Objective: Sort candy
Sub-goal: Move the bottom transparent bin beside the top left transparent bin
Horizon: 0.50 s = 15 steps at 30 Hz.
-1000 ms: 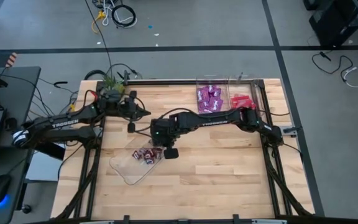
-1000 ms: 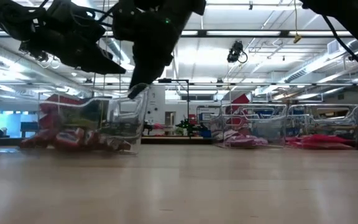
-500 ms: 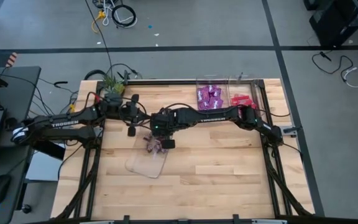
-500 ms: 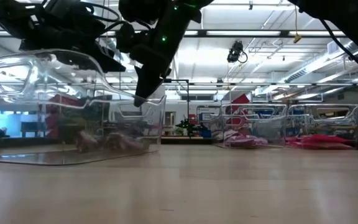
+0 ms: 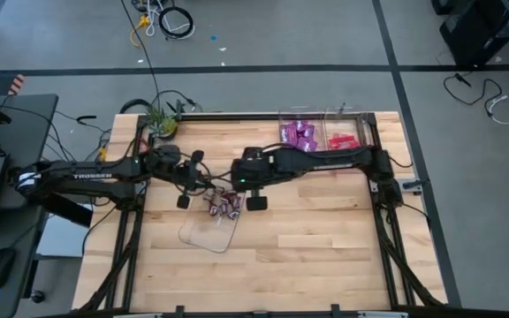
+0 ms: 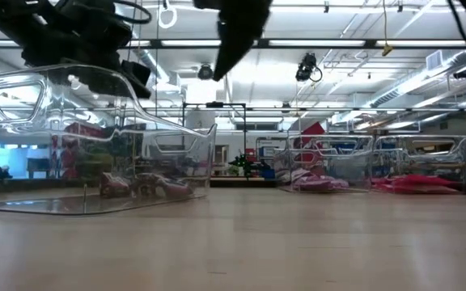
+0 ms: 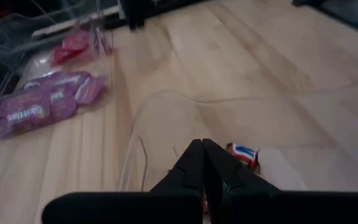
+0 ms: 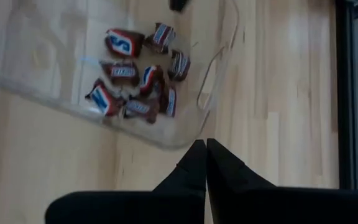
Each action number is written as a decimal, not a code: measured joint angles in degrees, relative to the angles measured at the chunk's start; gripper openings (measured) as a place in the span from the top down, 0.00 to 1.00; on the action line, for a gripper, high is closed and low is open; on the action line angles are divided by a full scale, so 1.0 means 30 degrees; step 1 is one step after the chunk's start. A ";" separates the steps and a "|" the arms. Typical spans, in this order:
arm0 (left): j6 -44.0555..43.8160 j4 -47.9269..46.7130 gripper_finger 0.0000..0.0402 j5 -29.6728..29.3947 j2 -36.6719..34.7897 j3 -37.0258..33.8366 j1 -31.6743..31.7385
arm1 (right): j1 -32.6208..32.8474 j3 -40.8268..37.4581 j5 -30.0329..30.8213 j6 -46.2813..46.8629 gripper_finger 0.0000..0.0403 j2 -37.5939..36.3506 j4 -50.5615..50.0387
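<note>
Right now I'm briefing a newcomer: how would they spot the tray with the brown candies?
On the wooden table, look left of centre, below where the two arms meet. The clear tray there holds dark brown wrapped candies; the far-corner trays hold purple and red packets.

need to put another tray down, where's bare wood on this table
Free: the table front and right, between the clear tray and the right edge. Crowded: the middle, where left gripper and right gripper meet over brown candies; the back bins hold purple and red packets.
</note>
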 joint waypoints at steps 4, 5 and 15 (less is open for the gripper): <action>-0.0182 -0.1086 1.00 -0.2213 0.0635 0.0359 -0.1077 | 0.0182 -0.3335 0.0677 0.0680 1.00 -0.2302 0.0975; -0.0253 -0.1401 1.00 -0.2866 0.0921 0.0498 -0.1295 | 0.0204 -0.4297 0.0822 0.1018 1.00 -0.2919 0.1429; -0.0625 -0.2720 1.00 -0.5407 0.5779 0.2801 -0.1755 | 0.0218 -1.3235 0.0870 0.3311 1.00 -0.8283 0.7038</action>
